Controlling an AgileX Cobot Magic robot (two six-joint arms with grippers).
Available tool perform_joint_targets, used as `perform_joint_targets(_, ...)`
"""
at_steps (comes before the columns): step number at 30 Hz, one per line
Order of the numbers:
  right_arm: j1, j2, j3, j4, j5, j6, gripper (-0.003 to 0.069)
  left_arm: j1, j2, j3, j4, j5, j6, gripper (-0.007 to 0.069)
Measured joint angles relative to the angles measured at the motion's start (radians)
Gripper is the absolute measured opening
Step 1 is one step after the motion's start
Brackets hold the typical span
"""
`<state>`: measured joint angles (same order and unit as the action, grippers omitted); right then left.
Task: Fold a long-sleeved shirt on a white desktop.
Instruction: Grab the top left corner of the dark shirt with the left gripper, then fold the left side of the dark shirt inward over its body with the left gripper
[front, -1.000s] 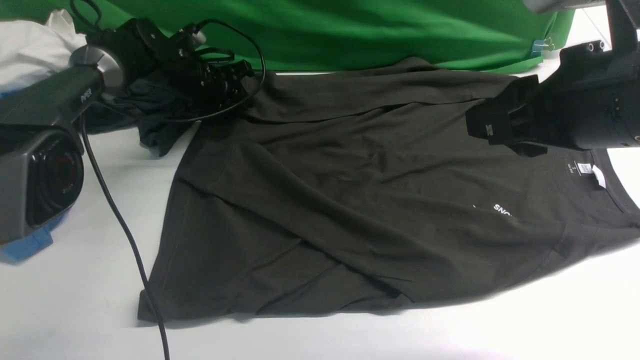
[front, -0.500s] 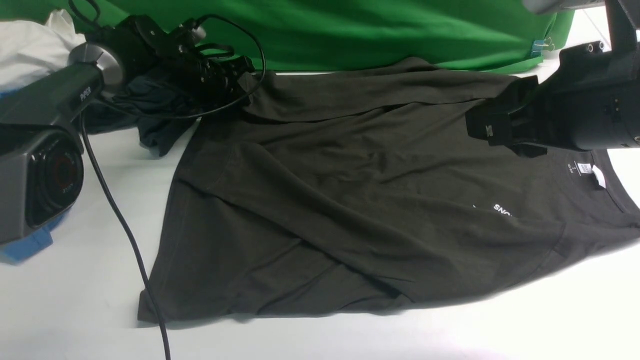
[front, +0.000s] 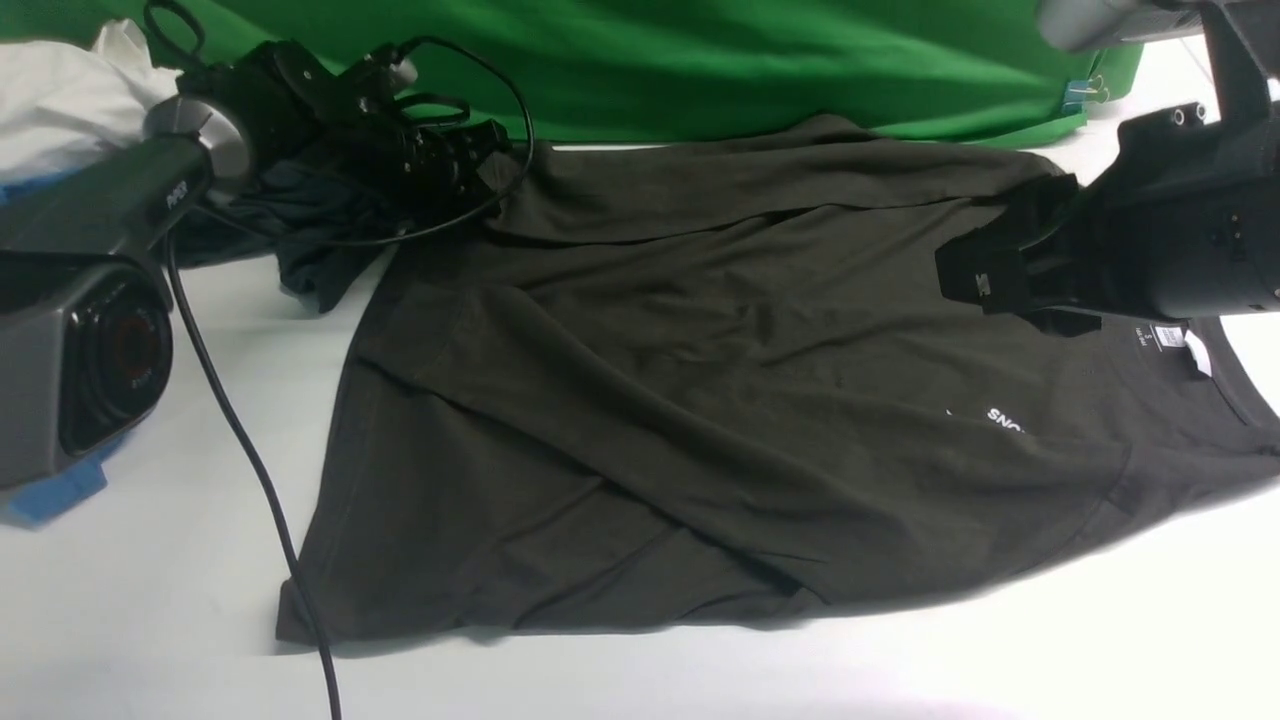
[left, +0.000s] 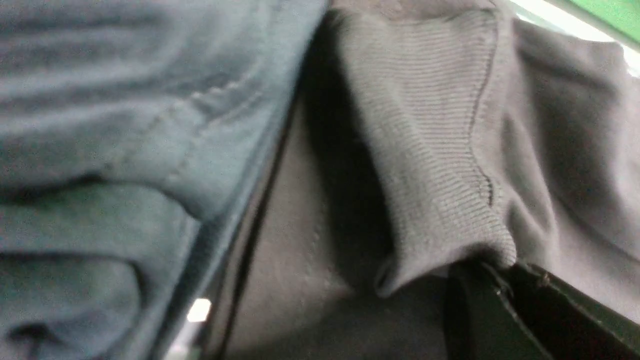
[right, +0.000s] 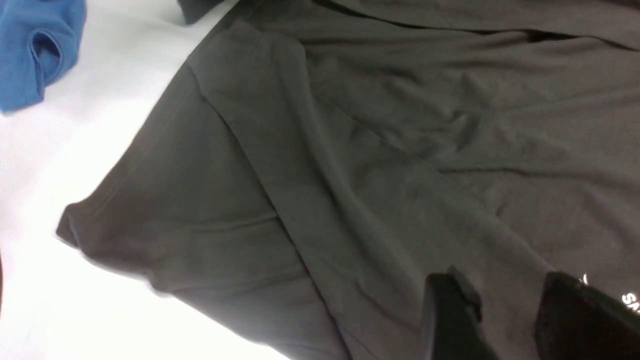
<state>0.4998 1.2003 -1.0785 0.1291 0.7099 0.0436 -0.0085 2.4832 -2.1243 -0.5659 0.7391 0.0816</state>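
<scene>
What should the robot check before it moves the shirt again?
1. Left hand shut on the cuff of the shirt: ok.
2. Teal garment outside that grip: ok, it lies beside the cuff.
3. Right hand open and empty over the shirt: ok.
4. Cable off the shirt: not ok, it crosses the shirt's near left corner.
5. Shirt lying flat: not ok, it is wrinkled.
</scene>
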Motion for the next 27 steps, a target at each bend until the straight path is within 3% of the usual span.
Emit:
perform_joint_targets(7, 0.0, 0.0, 0.0, 0.001, 0.0, 0.0, 0.024, 0.0, -0.077, 0.0, 0.069, 0.161, 0.01, 0.0049)
perform_joint_targets(14, 0.0, 0.0, 0.0, 0.001, 0.0, 0.0, 0.0241, -0.001, -0.167, 0.023, 0.22, 0.369, -0.021, 0.0049)
perform_joint_targets(27, 0.0, 0.0, 0.0, -0.001, 0.0, 0.0, 0.0241, -0.001, -0.29, 0.327, 0.242, 0.405, -0.034, 0.0049)
